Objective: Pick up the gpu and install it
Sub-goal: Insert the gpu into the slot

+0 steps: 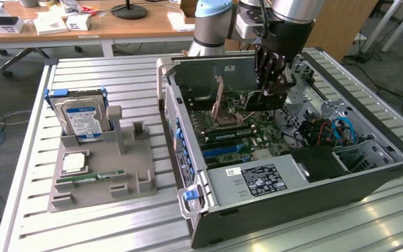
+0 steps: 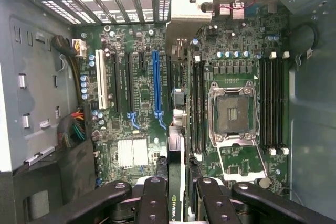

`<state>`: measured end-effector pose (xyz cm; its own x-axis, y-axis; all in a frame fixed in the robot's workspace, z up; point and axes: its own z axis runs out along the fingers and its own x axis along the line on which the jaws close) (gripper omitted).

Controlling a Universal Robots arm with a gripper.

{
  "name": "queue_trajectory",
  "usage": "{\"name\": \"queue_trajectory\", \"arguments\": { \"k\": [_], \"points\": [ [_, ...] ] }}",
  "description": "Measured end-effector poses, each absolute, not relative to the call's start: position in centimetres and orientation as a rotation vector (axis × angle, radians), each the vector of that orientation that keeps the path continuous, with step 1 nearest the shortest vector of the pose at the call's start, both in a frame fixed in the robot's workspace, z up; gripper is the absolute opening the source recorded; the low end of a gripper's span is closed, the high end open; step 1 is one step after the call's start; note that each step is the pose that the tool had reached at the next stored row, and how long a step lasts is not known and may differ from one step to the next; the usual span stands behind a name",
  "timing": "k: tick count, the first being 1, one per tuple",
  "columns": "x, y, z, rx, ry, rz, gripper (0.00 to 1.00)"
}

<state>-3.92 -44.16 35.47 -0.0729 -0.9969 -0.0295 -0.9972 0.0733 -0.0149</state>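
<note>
Black pincer (image 2: 181, 188), clamping the gpu (image 2: 174, 204) edge-on above the motherboard (image 2: 142, 77). Probably handles light, stiff, fragile; best gripped along its edges.

Pincer (image 1: 272, 92) grips gpu (image 1: 262, 102) over motherboard (image 1: 238, 128), open case (image 1: 306, 202).

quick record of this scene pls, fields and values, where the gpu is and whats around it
gripper: shut on the gpu, over the open computer case
gpu: held edge-on between the fingers, above the motherboard, not yet in a slot
blue slot: empty
hard drive: upright in the grey holder, on the exterior view's left of the case
memory stick: lying flat in the same holder
</note>
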Motion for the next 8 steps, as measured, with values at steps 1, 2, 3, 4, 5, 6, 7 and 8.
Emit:
{"name": "queue_trajectory", "arguments": {
  "k": [1,2,3,4,5,6,7,8],
  "points": [
    [-3.98,-44.16,35.47,-2.117,2.278,0.014,0.26],
    [-4.04,-44.16,35.47,-2.117,2.278,0.014,0.26],
    [-4.11,-44.16,35.47,-2.117,2.278,0.014,0.26],
    [-4.17,-44.16,35.47,-2.117,2.278,0.014,0.26],
    [-4.23,-44.16,35.47,-2.117,2.278,0.014,0.26],
    [-4.28,-44.16,35.47,-2.117,2.278,0.014,0.26],
    [-4.33,-44.16,35.47,-2.117,2.278,0.014,0.26],
    [-4.37,-44.16,35.47,-2.117,2.278,0.014,0.26]
  ]
}}
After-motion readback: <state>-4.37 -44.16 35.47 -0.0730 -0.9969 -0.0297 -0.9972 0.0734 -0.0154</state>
